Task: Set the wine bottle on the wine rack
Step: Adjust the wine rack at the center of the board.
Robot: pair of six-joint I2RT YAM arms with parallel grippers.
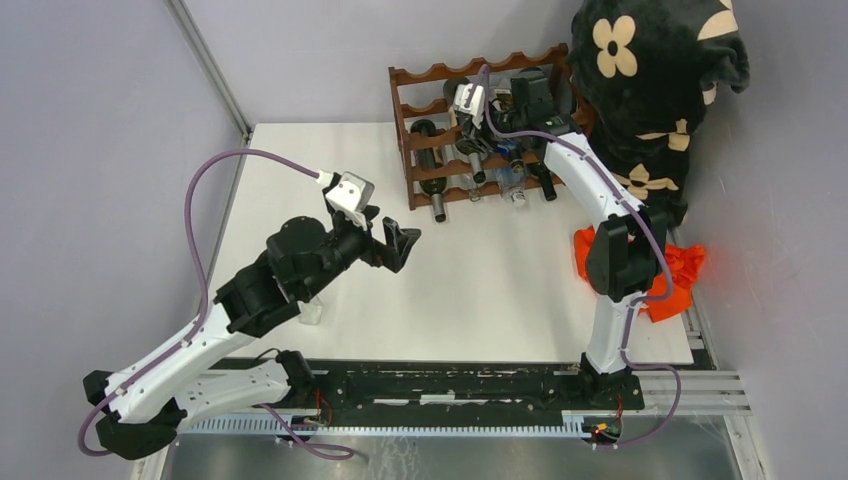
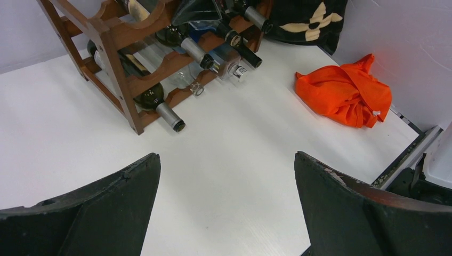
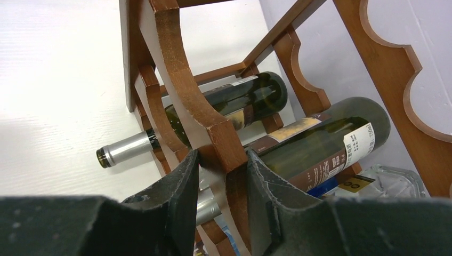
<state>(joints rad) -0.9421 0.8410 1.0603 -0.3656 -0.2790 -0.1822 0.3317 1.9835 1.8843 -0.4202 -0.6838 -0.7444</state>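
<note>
The reddish-brown wooden wine rack (image 1: 430,75) stands at the back of the white table (image 1: 480,290); it also shows in the left wrist view (image 2: 114,58) and the right wrist view (image 3: 176,74). My right gripper (image 1: 470,128) is at the rack's middle tier. Its jaws (image 3: 221,160) straddle the front rail, narrowly closed on its wood beside the silver neck of a dark wine bottle (image 3: 320,149) with a brown label, which lies in the rack. My left gripper (image 1: 400,245) hangs open and empty over the table (image 2: 226,160), well short of the rack.
Other bottles lie in the rack's lower tier (image 3: 234,104), necks sticking out toward the front (image 2: 170,117). An orange cloth (image 1: 680,270) lies at the table's right edge (image 2: 344,93). A black flowered fabric (image 1: 650,80) hangs beside the rack.
</note>
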